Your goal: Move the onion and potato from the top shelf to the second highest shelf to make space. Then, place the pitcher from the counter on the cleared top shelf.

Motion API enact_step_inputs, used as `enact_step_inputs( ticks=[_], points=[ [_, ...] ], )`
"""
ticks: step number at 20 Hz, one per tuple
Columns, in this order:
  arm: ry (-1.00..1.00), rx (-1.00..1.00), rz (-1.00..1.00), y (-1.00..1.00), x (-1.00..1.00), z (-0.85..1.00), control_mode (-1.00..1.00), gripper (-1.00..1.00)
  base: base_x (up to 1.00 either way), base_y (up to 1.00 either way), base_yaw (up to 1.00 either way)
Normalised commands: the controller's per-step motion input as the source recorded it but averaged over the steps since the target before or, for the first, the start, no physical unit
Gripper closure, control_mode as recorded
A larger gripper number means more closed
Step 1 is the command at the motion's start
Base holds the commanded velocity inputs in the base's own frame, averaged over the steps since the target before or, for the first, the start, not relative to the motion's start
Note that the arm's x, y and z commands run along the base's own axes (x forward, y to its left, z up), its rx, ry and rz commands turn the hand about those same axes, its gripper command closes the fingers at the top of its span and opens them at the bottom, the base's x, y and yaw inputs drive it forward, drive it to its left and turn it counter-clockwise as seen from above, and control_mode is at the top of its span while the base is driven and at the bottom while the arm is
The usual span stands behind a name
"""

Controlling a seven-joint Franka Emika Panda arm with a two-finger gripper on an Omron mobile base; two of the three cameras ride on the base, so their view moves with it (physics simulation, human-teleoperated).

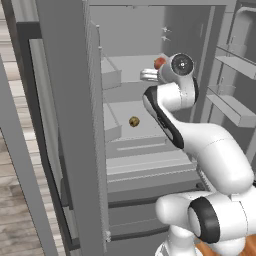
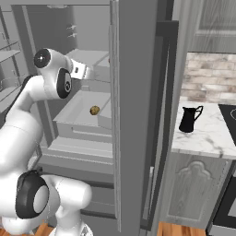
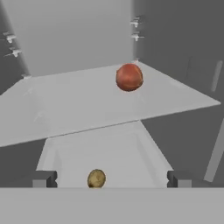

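Risk is judged biggest at the top shelf point(image 3: 87, 105): onion point(image 3: 129, 77) sits far back, so a glancing touch could roll it off. Potato point(image 3: 96, 178) lies on the second highest shelf point(image 3: 113, 148). Tool point(image 3: 111, 178) fingers held apart, nothing gripped. Pitcher point(image 2: 189, 119) is left on counter point(image 2: 209, 133).

No readable text, no labels, no brands, no numbers or signs on any surface
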Motion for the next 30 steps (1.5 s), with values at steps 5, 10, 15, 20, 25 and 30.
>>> enact_step_inputs(
  ticks=[5, 10, 15, 20, 25, 30],
  points=[
    [0.00, 0.00, -0.03, -0.13, 0.16, 0.16, -1.00, -1.00, 0.00, 0.00, 0.00],
    [0.06, -0.02, -0.05, -0.16, 0.32, 0.02, -1.00, -1.00, 0.00, 0.00, 0.00],
    [0.12, -0.03, -0.06, -0.29, 0.46, 0.00, -1.00, -1.00, 0.00, 0.00, 0.00],
    [0.03, 0.00, -0.06, -0.32, 0.51, 0.00, -1.00, -1.00, 0.00, 0.00, 0.00],
    [0.00, 0.00, -0.02, -0.09, 0.44, 0.00, -1.00, -1.00, 0.00, 0.00, 0.00],
    [0.00, 0.00, -0.01, 0.00, 0.42, -0.04, -1.00, -1.00, 0.00, 0.00, 0.00]
  ],
)
